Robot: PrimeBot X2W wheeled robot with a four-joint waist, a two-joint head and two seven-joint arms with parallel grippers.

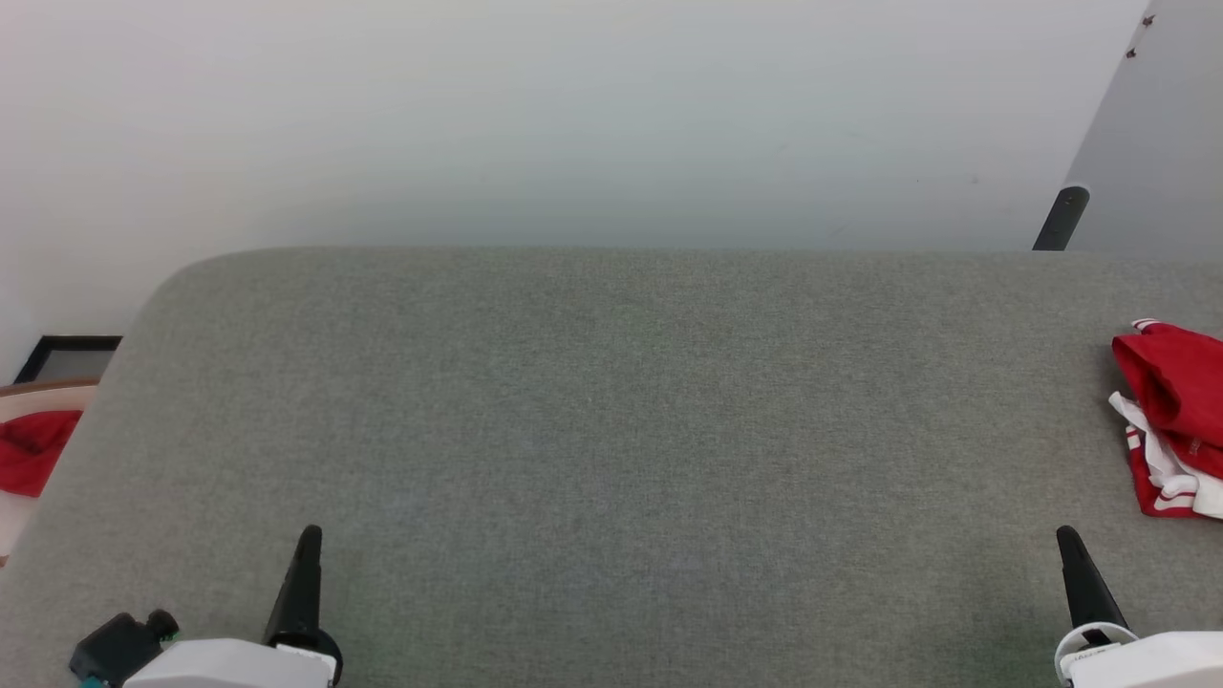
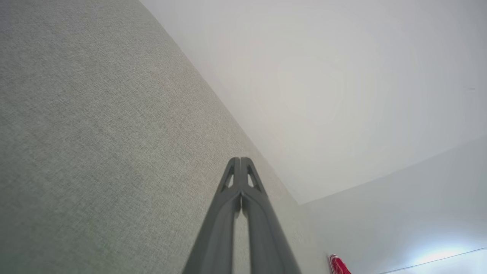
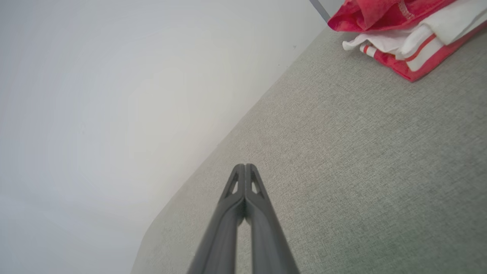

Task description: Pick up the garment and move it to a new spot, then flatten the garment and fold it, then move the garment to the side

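The garment [image 1: 1173, 420], red with white parts and red-white stripe trim, lies folded in layers at the right edge of the grey fabric table [image 1: 611, 430]. The right wrist view shows the garment [image 3: 403, 34] at its top right, and a red sliver of the garment [image 2: 339, 265] peeks in at the bottom of the left wrist view. My left gripper [image 1: 308, 538] rests near the front left, shut and holding nothing. My right gripper [image 1: 1067, 538] is shut and holds nothing too, a little in front of and left of the garment.
A plain red cloth [image 1: 31, 449] lies on a pale surface off the table's left edge, beside a dark-framed object [image 1: 67, 355]. A pale wall stands behind the table. A dark post [image 1: 1061, 218] rises at the back right.
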